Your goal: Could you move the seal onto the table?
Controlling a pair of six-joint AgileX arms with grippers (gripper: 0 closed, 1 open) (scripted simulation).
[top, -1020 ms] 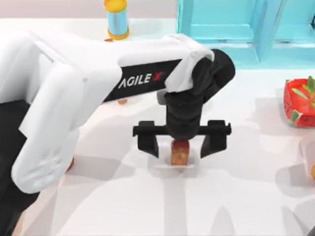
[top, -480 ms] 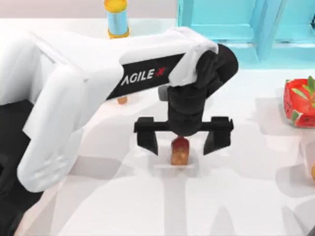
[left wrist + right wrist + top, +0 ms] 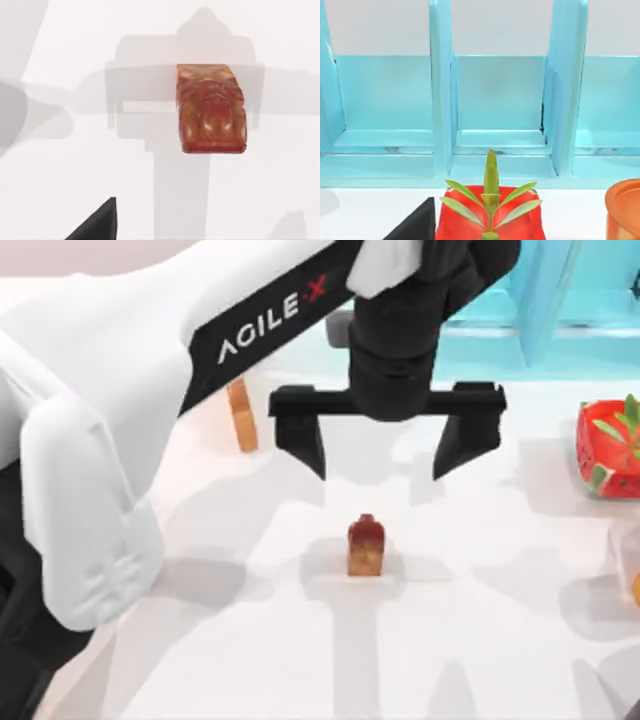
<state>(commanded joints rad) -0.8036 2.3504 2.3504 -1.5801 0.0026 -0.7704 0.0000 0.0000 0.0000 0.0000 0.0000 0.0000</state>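
Observation:
The seal (image 3: 365,546), a small amber-brown block with a dark red rounded top, stands upright on the white table (image 3: 480,640) near its middle. My left gripper (image 3: 385,455) hangs above and slightly behind it, open, with nothing between its black fingers (image 3: 303,435). In the left wrist view the seal (image 3: 211,108) is seen from above on the table (image 3: 75,170), apart from one black fingertip (image 3: 97,225) at the frame's edge. A black fingertip (image 3: 417,222) of my right gripper shows in the right wrist view.
A turquoise shelf unit (image 3: 560,300) stands at the back right, its compartments (image 3: 495,100) facing the right wrist camera. A red pot with a green plant (image 3: 612,445) sits at the right edge. A thin orange-brown bar (image 3: 241,415) stands behind the left arm.
My left gripper has risen off the seal and away from the table, still open. The seal stays standing where it was.

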